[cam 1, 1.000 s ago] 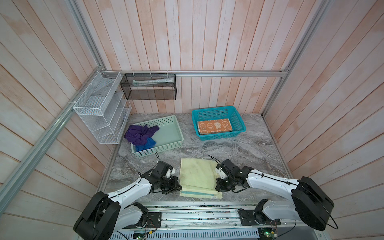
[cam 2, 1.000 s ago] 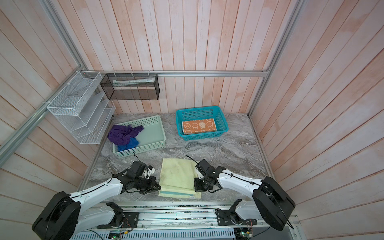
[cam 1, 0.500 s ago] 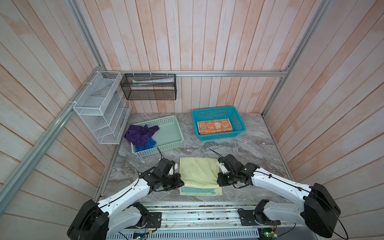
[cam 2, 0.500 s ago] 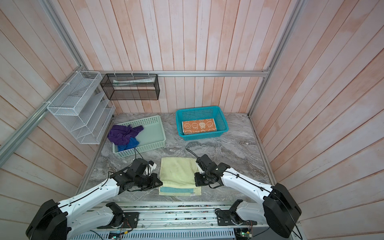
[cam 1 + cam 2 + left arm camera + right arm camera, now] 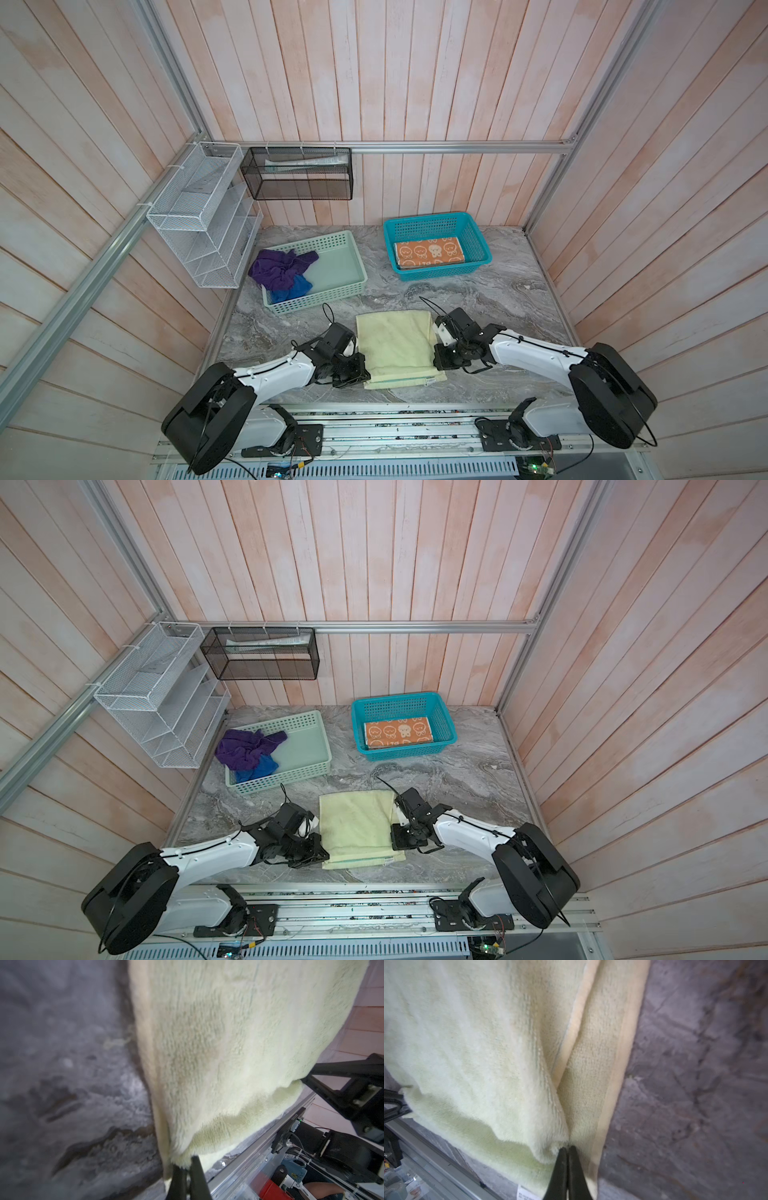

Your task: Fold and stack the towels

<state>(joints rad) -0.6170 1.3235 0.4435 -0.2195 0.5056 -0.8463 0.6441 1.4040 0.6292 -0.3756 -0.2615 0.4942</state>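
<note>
Two tools grip one pale-yellow towel (image 5: pixel 395 345) lying at the near edge of the grey marble worktop (image 5: pixel 498 299). The left tool (image 5: pixel 360 371) is pinched tight on the towel's near left corner. The right tool (image 5: pixel 437 360) is clamped thin on its right edge. Both wrist views show them closed on a fold of pile. The towel appears doubled over, with a lower layer showing along its near edge. Farther back, a purple towel (image 5: pixel 276 270) and a blue towel (image 5: pixel 291 289) lie crumpled together in a mint-green basket (image 5: pixel 318 301). An orange towel (image 5: pixel 428 253) printed with cartoon faces sits folded flat in a teal basket (image 5: pixel 436 273).
</note>
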